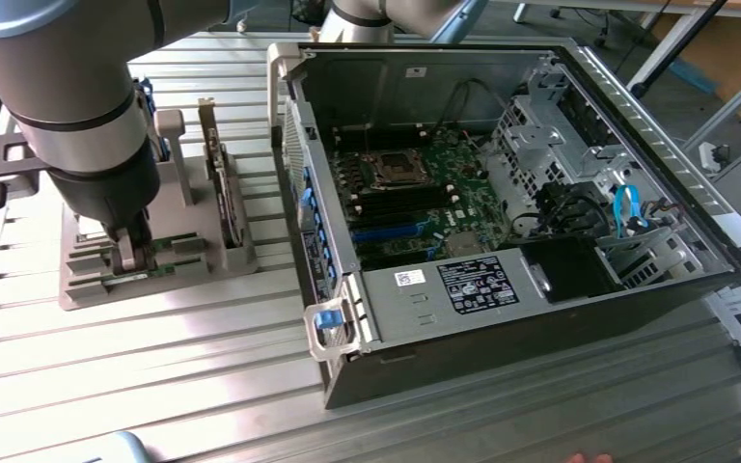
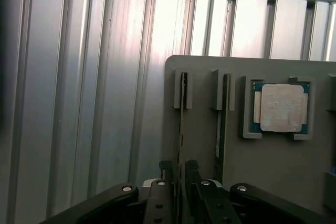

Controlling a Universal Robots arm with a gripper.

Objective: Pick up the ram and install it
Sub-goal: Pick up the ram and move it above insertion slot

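The arm (image 1: 81, 106) reaches down over the holder (image 1: 197, 280), a grey tray that lies on the slatted metal table (image 1: 151, 376). The gripper (image 1: 132, 262) is low over the part of the holder that is farthest from the open case (image 1: 397, 72).

In the wrist view, the gripper (image 2: 179, 179) has its two fingers (image 2: 167, 182) apart, one on each side of the ram (image 2: 182, 124). They are very close to the ram, but they are not pressed together on it (whether a finger already touches it, I cannot tell). The ram stands on its long edge in a slot of the holder (image 2: 273, 166), and its far end sits in a small bracket there, so it is not lifted.

A second stick (image 2: 226, 124) stands in the next slot, just beside the ram and parallel to it. Beyond this stick, a square silver processor (image 2: 278, 107) lies flat in its own pocket of the holder.

In the exterior view, a card (image 1: 223, 178) stands upright on the side of the holder nearest the case. To the exterior view's right of the holder, the case lies on its side with the cover off. The green board (image 1: 435, 183) inside it is in plain sight, with long dark slots (image 1: 403, 204) beside the socket.
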